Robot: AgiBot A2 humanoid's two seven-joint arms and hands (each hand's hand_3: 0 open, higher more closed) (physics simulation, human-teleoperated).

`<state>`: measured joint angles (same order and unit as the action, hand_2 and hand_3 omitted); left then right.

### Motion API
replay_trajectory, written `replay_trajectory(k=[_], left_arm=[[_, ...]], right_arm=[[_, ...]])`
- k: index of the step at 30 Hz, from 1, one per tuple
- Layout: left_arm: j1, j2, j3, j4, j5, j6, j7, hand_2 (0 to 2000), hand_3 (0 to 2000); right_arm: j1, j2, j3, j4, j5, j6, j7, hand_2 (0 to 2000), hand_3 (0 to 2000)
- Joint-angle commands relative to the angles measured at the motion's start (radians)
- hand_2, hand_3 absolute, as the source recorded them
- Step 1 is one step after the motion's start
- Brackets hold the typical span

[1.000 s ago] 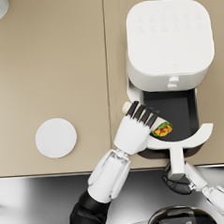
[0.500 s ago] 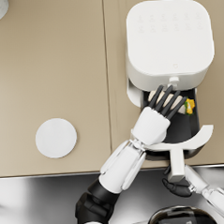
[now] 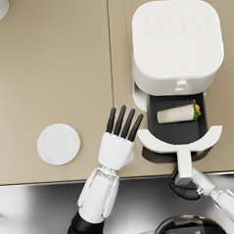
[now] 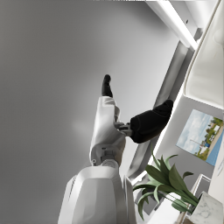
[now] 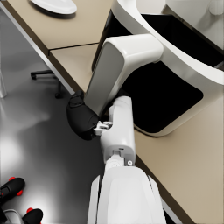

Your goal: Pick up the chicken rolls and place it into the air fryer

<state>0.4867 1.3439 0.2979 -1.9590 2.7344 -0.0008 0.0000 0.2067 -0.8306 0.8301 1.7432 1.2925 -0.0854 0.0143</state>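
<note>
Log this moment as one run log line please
chicken roll: in air fryer drawer | left hand: empty, fingers spread | right hand: grips drawer handle | plate: bare

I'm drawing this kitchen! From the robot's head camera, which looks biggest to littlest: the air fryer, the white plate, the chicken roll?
1. Air fryer, biggest by far.
2. Plate, a middling round disc.
3. Chicken roll, littlest, lying in the open drawer.

All sit at roughly table level, though the fryer's top is nearer the camera.
</note>
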Motion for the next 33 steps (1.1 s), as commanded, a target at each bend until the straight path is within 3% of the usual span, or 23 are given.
replay_trajectory(k=[1, 4, 8, 9, 12, 33], left_arm=[[-0.060, -0.039, -0.123, -0.075, 0.000, 0.000, 0.000, 0, 0], [-0.097, -0.048, -0.162, -0.092, 0.000, 0.000, 0.000, 0, 0], [-0.105, -0.046, -0.183, -0.096, 0.000, 0.000, 0.000, 0, 0], [-0.107, -0.045, -0.187, -0.091, 0.000, 0.000, 0.000, 0, 0], [-0.115, -0.044, -0.191, -0.085, 0.000, 0.000, 0.000, 0, 0], [-0.118, -0.029, -0.281, -0.051, 0.000, 0.000, 0.000, 0, 0]], right_arm=[[0.097, -0.297, 0.030, 0.198, 0.000, 0.036, 0.015, 2000, 2000], [0.156, -0.301, 0.027, 0.157, 0.000, 0.098, 0.019, 2000, 2000], [0.229, -0.303, 0.033, 0.126, 0.002, 0.296, -0.012, 2000, 2000], [0.246, -0.306, 0.033, 0.115, 0.002, 0.310, -0.016, 2000, 2000], [0.271, -0.316, 0.035, 0.081, 0.002, 0.276, -0.016, 2000, 2000], [0.525, -0.392, 0.038, -0.247, 0.006, 0.371, -0.020, 2000, 2000]])
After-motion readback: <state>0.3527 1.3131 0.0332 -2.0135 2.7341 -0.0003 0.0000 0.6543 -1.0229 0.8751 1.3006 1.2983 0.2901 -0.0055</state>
